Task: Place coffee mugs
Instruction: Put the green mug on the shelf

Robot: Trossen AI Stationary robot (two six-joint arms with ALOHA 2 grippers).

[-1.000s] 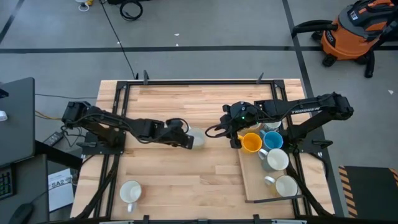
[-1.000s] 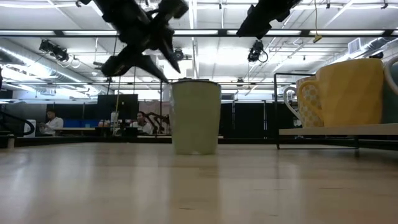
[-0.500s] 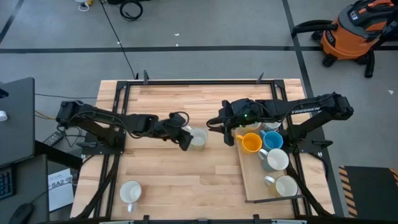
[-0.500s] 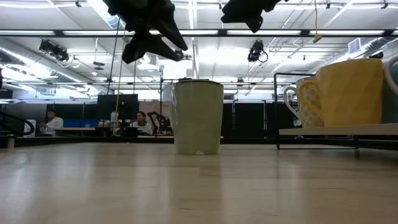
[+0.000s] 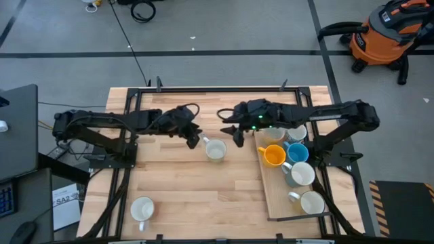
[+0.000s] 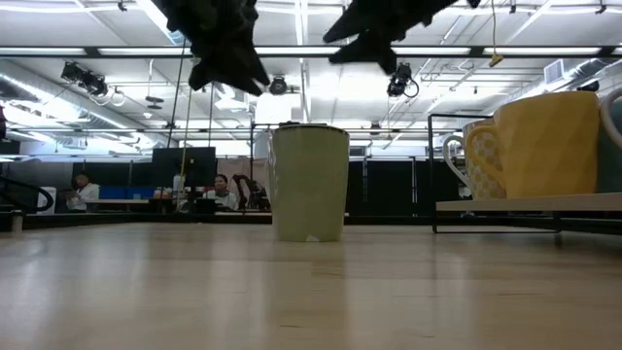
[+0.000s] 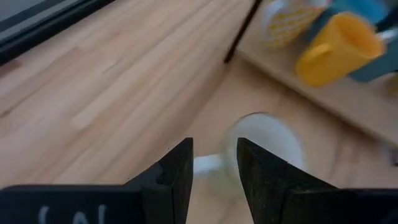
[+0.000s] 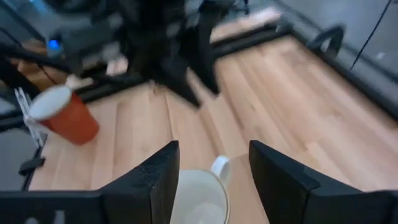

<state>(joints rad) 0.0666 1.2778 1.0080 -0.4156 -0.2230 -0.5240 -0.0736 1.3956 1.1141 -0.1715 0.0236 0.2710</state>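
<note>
A cream mug [image 5: 215,150] stands upright on its base at the table's middle, its handle [image 7: 208,164] pointing toward the left arm. It also shows in the low view [image 6: 310,182]. My left gripper [image 5: 195,140] hangs open just left of and above it [image 6: 231,63]; in its wrist view the handle shows beyond the fingers [image 7: 214,167]. My right gripper [image 5: 236,137] hovers open above the mug's right side [image 6: 374,44], with the mug [image 8: 196,198] below its spread fingers [image 8: 214,149]. Several mugs sit on the tray [image 5: 274,198], among them a yellow one [image 5: 274,155] and a blue one [image 5: 297,152].
Another white mug [image 5: 142,209] stands near the table's near-left corner. The tray on the right also holds white mugs [image 5: 302,174] [image 5: 312,202] and a patterned one [image 6: 478,160]. Black frame rails [image 5: 203,89] run along the table's far edge and sides. People sit in the room behind [image 6: 78,192].
My left gripper has drawn back from the cream mug toward the far-left and risen. My right gripper has moved left from the tray toward the mug. The mug stands upright where it was set.
</note>
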